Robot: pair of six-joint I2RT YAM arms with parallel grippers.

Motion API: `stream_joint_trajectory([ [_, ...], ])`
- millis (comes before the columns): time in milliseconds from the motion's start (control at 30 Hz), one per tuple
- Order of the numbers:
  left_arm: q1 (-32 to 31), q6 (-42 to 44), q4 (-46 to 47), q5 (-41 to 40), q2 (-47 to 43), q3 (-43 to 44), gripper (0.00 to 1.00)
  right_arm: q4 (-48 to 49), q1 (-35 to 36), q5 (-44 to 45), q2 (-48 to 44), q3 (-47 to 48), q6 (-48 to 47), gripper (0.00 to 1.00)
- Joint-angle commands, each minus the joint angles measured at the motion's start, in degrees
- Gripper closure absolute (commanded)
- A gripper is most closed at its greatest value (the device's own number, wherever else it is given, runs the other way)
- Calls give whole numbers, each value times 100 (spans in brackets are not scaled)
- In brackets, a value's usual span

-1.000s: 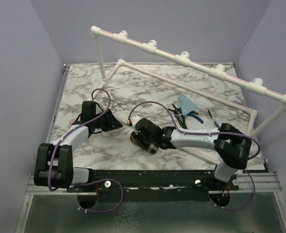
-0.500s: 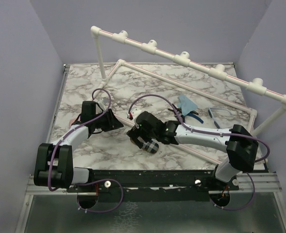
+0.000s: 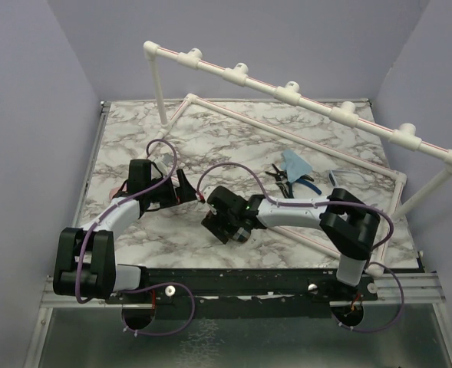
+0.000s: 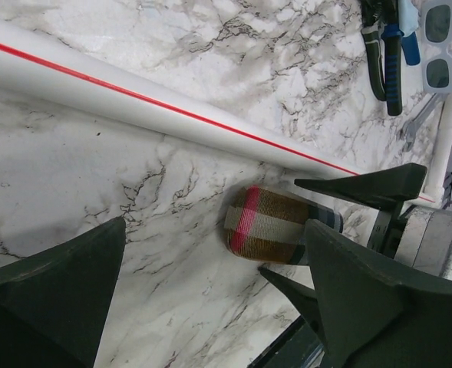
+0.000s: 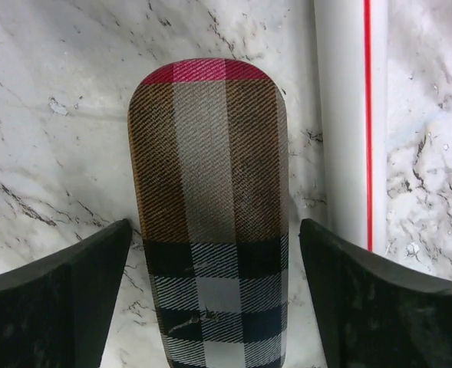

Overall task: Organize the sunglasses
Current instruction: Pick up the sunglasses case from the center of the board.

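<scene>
The blue-framed sunglasses (image 4: 439,44) lie at the far right by the white pipe. In the top view only a bit of them (image 3: 332,177) shows behind the right arm's elbow. A brown plaid case (image 5: 209,199) lies shut on the marble, also seen in the left wrist view (image 4: 275,226). My right gripper (image 5: 214,299) is open and straddles the case's dark end, with a gap on each side. My left gripper (image 4: 218,307) is open over bare marble just left of the case and holds nothing. From above, the two grippers (image 3: 186,192) (image 3: 219,222) stand close together.
A white pipe frame (image 3: 287,138) crosses the table, and one red-striped pipe (image 5: 348,115) runs right beside the case. Black-and-blue pliers (image 4: 387,54) and a blue cloth (image 3: 295,162) lie near the sunglasses. A pinkish object (image 3: 117,188) peeks out beside the left arm.
Both grippers have opened. The right gripper has opened around the plaid case, which already lay on the marble, and has moved down a little.
</scene>
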Motion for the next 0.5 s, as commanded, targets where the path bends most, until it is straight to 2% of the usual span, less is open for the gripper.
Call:
stream_joint_trajectory([
  [0, 40, 165, 21, 120, -101, 127, 1, -136, -19, -237, 326, 96, -79, 16],
  [100, 60, 177, 19, 120, -87, 143, 1, -145, -30, -58, 208, 115, -50, 45],
  [167, 81, 192, 23, 128, -75, 153, 1, -163, -42, 16, 19, 139, -87, 60],
  [267, 117, 197, 21, 120, -53, 169, 1, -174, -161, 79, -345, 259, -225, 68],
  [467, 194, 235, 19, 131, -34, 162, 1, -88, -1168, -174, -807, 841, -936, 70],
])
